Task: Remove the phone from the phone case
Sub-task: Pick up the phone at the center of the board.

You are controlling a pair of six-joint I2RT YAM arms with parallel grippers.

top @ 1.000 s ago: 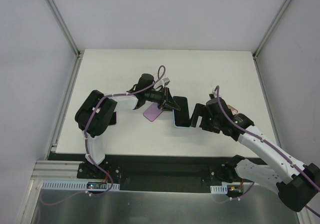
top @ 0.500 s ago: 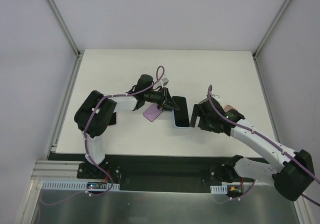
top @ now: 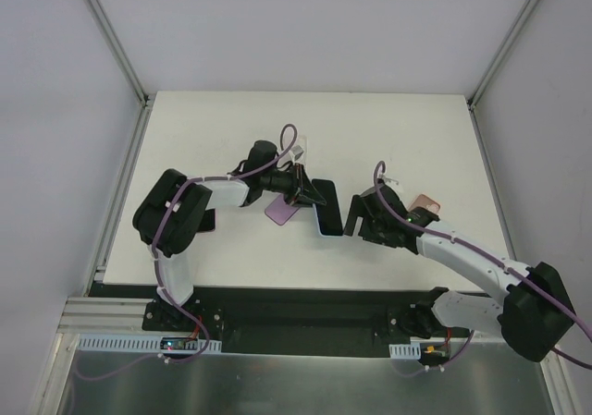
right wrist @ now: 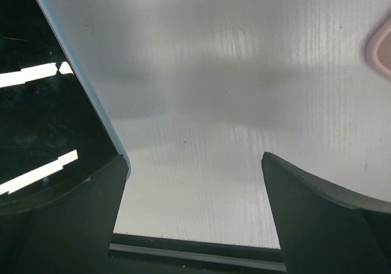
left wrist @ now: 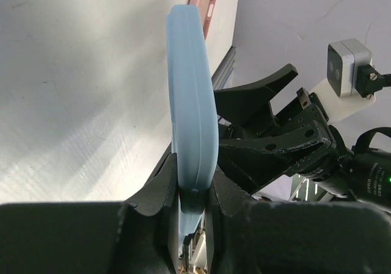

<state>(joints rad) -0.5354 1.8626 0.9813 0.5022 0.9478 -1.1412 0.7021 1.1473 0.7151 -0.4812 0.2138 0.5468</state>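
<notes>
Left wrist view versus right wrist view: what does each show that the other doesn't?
Only the left wrist view: the left fingers shut on the narrow edge of the blue phone case. Only the right wrist view: the phone's glossy black screen. Both: the case's blue rim, the open right fingers, the white table and a pink item lying on it.

black phone in a pale blue case [top: 326,213] between left gripper [top: 308,191] and right gripper [top: 352,215], flat purple slab [top: 281,212] alongside

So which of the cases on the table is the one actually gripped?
The light-blue case, with the phone inside: the left gripper is shut on its edge. The purple case and the pink case lie ungripped.
</notes>
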